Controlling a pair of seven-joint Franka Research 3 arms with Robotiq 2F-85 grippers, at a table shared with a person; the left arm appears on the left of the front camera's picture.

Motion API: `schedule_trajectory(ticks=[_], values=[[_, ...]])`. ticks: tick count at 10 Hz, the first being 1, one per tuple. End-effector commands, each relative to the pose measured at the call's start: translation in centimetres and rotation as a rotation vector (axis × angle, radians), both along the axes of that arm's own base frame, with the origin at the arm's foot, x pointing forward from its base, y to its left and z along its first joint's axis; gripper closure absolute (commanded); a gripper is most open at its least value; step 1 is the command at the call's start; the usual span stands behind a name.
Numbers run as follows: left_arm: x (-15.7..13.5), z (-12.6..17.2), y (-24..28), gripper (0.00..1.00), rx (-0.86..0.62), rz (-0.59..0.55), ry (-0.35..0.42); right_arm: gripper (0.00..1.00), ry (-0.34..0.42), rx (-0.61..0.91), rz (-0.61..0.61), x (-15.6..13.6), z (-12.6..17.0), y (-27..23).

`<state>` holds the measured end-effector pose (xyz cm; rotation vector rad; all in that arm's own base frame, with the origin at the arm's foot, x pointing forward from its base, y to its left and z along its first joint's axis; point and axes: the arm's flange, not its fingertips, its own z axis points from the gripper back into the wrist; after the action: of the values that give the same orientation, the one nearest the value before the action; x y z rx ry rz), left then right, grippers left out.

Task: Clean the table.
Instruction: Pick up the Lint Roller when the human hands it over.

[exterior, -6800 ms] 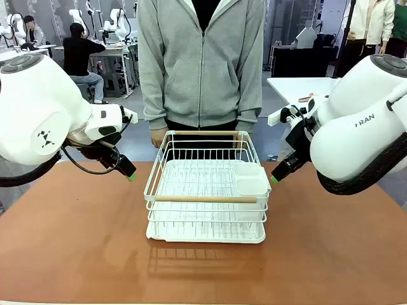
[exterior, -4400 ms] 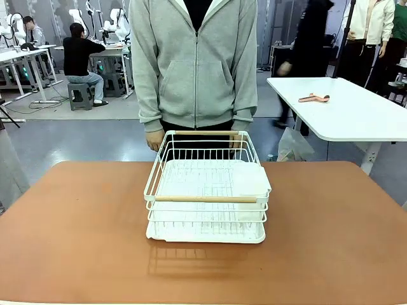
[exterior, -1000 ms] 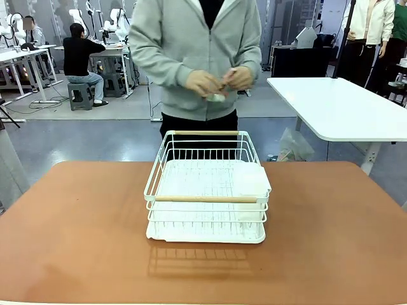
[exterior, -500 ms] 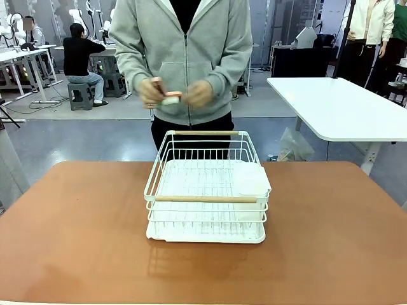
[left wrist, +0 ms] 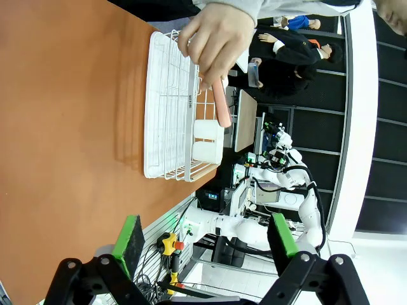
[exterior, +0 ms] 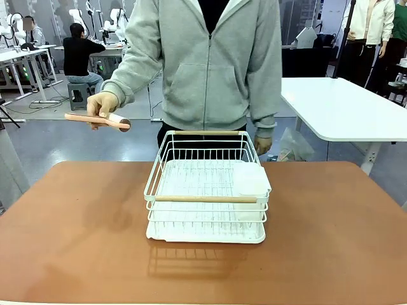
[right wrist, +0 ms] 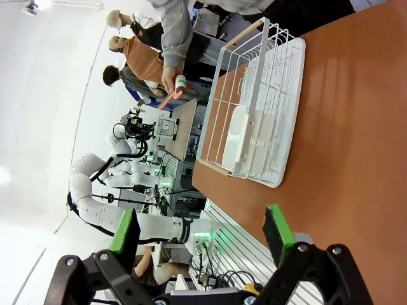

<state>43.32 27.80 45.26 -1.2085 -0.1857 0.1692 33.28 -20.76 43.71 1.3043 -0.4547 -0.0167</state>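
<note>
1 hand (exterior: pixel 102 103) is gripping a pink lint roller (exterior: pixel 89 118); it is in the air, left of the dish rack (exterior: pixel 205 199).

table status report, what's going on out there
Left gripper, right gripper: jaws open, empty. Table: white wire rack at centre. Person's hand holds pink-handled roller far side, left of rack.

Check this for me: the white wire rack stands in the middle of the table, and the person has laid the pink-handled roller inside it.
Wrong on the roller: it is not in the rack. The front view shows the person's hand holding it in the air, off to the rack's left. The rack does stand in the middle of the table.
</note>
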Motion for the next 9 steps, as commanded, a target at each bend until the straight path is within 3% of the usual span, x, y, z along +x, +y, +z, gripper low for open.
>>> schedule_trajectory(ticks=[1, 9], values=[[-0.13, 0.1, 0.18, 0.0, 0.009, 0.004, -0.004, 0.0, -0.022, 0.013, 0.0, -0.04, 0.08, 0.14], [-0.13, 0.1, 0.18, 0.0, 0.009, 0.004, -0.004, 0.0, -0.022, 0.013, 0.0, -0.04, 0.08, 0.14]])
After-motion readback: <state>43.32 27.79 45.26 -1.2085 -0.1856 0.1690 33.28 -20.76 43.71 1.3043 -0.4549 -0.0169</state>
